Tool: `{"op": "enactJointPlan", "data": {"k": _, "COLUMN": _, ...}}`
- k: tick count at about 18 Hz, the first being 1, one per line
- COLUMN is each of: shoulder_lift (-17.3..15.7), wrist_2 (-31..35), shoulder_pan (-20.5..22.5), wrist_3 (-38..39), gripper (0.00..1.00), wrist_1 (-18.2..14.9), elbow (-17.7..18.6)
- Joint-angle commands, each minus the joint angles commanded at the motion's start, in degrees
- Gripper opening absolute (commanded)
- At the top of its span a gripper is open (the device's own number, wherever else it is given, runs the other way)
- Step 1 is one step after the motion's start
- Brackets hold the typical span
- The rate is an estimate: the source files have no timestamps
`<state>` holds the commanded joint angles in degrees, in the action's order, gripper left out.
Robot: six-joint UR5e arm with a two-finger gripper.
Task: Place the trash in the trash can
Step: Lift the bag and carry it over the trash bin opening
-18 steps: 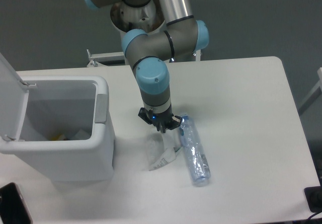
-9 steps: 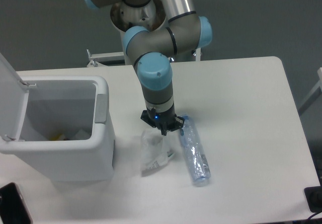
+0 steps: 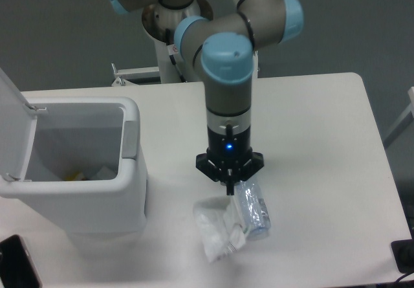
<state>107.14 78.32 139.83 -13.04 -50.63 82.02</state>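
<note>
A: Where is the trash right now?

B: The crumpled wrapper [image 3: 218,228] hangs or sits just below the tool [image 3: 229,188], low in the middle of the frame. The crushed bottle [image 3: 253,205] lies on the table [image 3: 310,126] just to its right, its upper end hidden behind the tool.

A: Is the tool clamped on the wrapper?

B: I cannot tell. The fingers point straight down toward the camera's view and run together into one dark tip; whether they pinch the wrapper's top edge or merely stand above it is not shown.

A: And the trash can?

B: The trash can [image 3: 129,191] stands at the left of the frame, lid [image 3: 13,126] flipped up, mouth open, something already inside.

A: So which step is this?

B: Picking up the wrapper, I judge. If the grip holds, the next move calls for carrying it leftward, high enough to clear the rim, and releasing over the opening. The bottle remains to be done.
</note>
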Motion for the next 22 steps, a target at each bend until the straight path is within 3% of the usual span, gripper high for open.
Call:
{"op": "enactJointPlan", "data": {"k": 3, "shoulder_lift": -1.40, "wrist_2": -2.82, "shoulder_pan": -0.17, "wrist_3": 3.98, "gripper": 0.00, "wrist_1": 0.00, "elbow": -1.34}}
{"op": "enactJointPlan", "data": {"k": 9, "shoulder_lift": -8.77, "wrist_2": -8.44, "shoulder_pan": -0.78, "wrist_3": 8.73, "gripper": 0.00, "wrist_1": -0.79, "elbow": -0.20}}
{"op": "enactJointPlan", "data": {"k": 12, "shoulder_lift": -18.08, "wrist_2": -9.68, "shoulder_pan": -2.71, "wrist_3": 8.91, "gripper": 0.00, "wrist_1": -1.41, "elbow": 7.60}}
{"op": "enactJointPlan", "data": {"k": 15, "shoulder_lift": -23.89, "wrist_2": -9.42, "shoulder_pan": -6.48, "wrist_3": 9.00, "gripper": 0.00, "wrist_1": -0.97, "elbow": 14.10}}
{"op": "enactJointPlan", "data": {"k": 18, "shoulder_lift": -23.91, "wrist_2": -9.59, "shoulder_pan": -12.63, "wrist_3": 8.30, "gripper": 0.00, "wrist_1": -0.79, "elbow": 17.90}}
{"op": "enactJointPlan", "data": {"k": 22, "shoulder_lift": -22.59, "wrist_2": -9.59, "shoulder_pan": -16.59, "wrist_3": 8.12, "gripper": 0.00, "wrist_1": -0.53, "elbow": 18.17}}
